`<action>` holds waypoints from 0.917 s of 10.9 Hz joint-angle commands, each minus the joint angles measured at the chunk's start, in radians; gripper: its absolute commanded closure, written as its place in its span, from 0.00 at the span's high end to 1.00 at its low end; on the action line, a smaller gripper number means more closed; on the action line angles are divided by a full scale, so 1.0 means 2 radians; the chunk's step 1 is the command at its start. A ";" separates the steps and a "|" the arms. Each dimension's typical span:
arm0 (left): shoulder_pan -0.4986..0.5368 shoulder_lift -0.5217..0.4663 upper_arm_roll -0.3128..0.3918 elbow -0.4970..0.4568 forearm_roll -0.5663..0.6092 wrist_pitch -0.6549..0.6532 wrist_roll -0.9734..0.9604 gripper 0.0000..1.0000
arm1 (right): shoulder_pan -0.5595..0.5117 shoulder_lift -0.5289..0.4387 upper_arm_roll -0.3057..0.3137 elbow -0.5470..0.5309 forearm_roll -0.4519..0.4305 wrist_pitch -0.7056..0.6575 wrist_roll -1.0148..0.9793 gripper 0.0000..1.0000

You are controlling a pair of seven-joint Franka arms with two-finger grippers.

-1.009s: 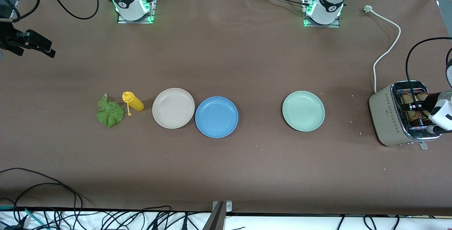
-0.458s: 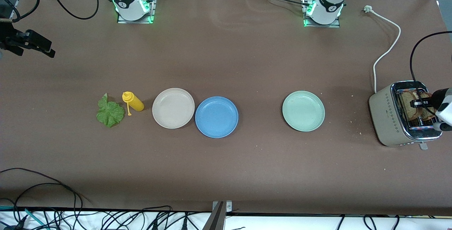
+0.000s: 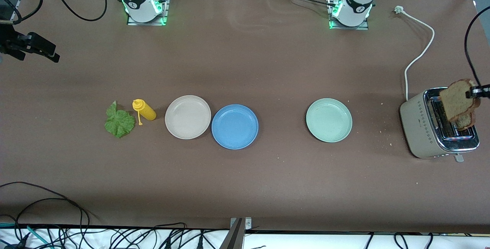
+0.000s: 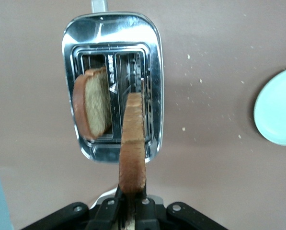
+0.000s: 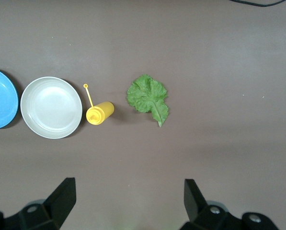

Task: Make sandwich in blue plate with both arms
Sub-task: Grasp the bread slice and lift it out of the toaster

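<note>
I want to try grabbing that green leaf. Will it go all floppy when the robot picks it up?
Probably floppy: the lettuce leaf looks thin and ruffled, lying flat on the table. Likely very light, and it may tear if pinched hard.

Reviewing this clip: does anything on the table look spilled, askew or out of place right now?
Pale crumbs are scattered on the table between the pale green plate and the toaster. The lettuce leaf lies on the bare table, not on a plate. The second slice leans in its toaster slot. Otherwise nothing stands out.
</note>
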 commanded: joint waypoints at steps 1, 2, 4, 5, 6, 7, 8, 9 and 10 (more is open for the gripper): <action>-0.004 0.002 -0.010 0.064 -0.007 -0.067 0.013 0.00 | -0.002 -0.001 -0.001 0.007 0.005 -0.008 0.001 1.00; -0.008 0.002 -0.021 0.068 -0.007 -0.068 0.013 0.00 | -0.002 -0.001 -0.001 0.007 0.005 -0.008 0.000 1.00; -0.009 0.002 -0.045 0.068 -0.007 -0.068 0.013 0.00 | -0.002 -0.001 -0.001 0.007 0.005 -0.008 0.000 1.00; -0.010 0.002 -0.055 0.068 -0.008 -0.068 0.012 0.00 | -0.002 -0.001 -0.001 0.007 0.005 -0.008 0.001 1.00; -0.010 0.004 -0.065 0.068 -0.008 -0.068 0.013 0.00 | -0.002 -0.001 -0.001 0.007 0.005 -0.008 0.001 1.00; -0.011 0.010 -0.075 0.068 -0.012 -0.068 0.013 0.00 | -0.002 -0.001 -0.001 0.007 0.005 -0.008 0.000 1.00; -0.017 0.019 -0.090 0.067 -0.021 -0.068 0.007 0.00 | -0.002 -0.001 -0.001 0.007 0.005 -0.008 0.001 1.00; -0.021 0.030 -0.091 0.066 -0.052 -0.067 0.006 0.00 | -0.003 -0.001 -0.001 0.007 0.005 -0.008 -0.001 1.00; -0.025 0.038 -0.091 0.066 -0.079 -0.067 -0.003 0.00 | -0.003 -0.001 -0.002 0.007 0.005 -0.008 0.000 1.00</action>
